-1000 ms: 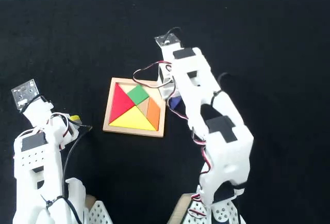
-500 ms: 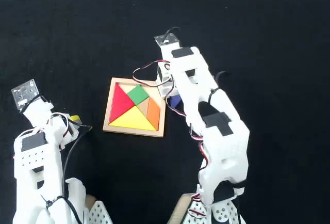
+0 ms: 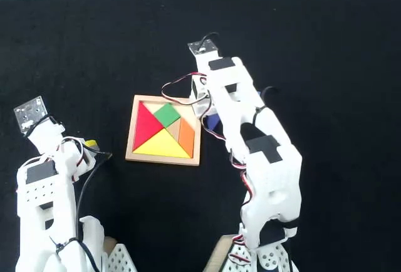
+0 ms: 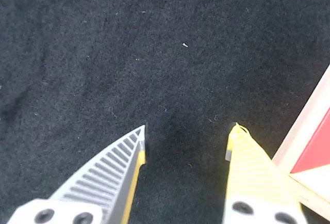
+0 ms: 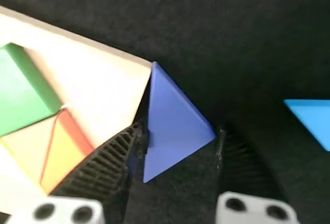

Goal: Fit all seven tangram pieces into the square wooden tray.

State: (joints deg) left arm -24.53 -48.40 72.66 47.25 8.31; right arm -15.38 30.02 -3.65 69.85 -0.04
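Nearest: left gripper (image 4: 190,126), spread wide above black cloth (image 4: 103,38), just beside wooden tray (image 3: 130,131). Holds nothing. Seated in tray: red triangle (image 3: 147,125), yellow triangle (image 3: 163,145), green square (image 3: 167,115), orange piece (image 3: 187,135). At tray's far right corner: right gripper (image 5: 179,130). Closing on blue triangle (image 5: 170,125), tip just beside tray rim. Beyond, apart: light blue piece (image 5: 314,115).

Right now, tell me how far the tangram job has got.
Done: the red triangle, green square, yellow triangle and orange piece lie in the wooden tray. Under way: the right claw is closing on a dark blue triangle just off the tray's edge. Left: that triangle, a light blue piece on the cloth, and bare wood in the tray. The left claw is open beside the tray.
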